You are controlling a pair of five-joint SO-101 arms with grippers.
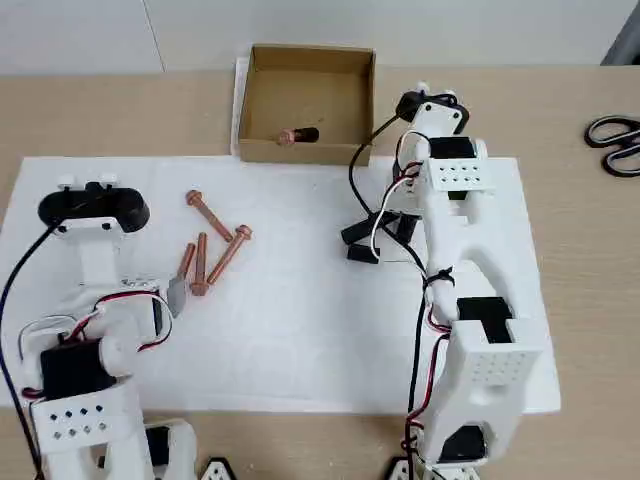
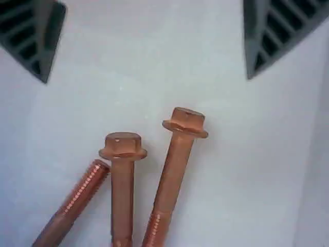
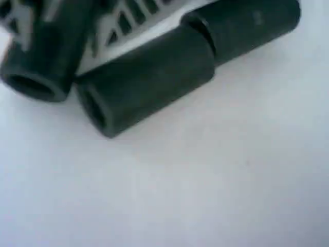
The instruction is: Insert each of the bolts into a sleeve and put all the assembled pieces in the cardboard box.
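Observation:
Several copper bolts lie on the white sheet: one bolt [image 1: 208, 215] apart, three [image 1: 201, 264] side by side. In the left wrist view two hex-headed bolts [image 2: 122, 180] [image 2: 177, 164] and a threaded end [image 2: 72, 203] lie just ahead of my left gripper [image 2: 149, 36], which is open and empty. In the high view that gripper [image 1: 175, 293] hangs beside the three bolts. Black sleeves [image 1: 360, 243] lie mid-sheet, with my right gripper [image 1: 388, 232] over them. Up close, one sleeve [image 3: 146, 85] lies between two others [image 3: 41, 51] [image 3: 247, 23]. The cardboard box [image 1: 258, 100] holds one assembled piece [image 1: 297, 136].
Scissors [image 1: 615, 145] lie on the bare table at the far right. The white sheet [image 1: 300, 330] has open room in its middle and front. A black cable [image 1: 356, 175] runs from the right arm past the box's corner.

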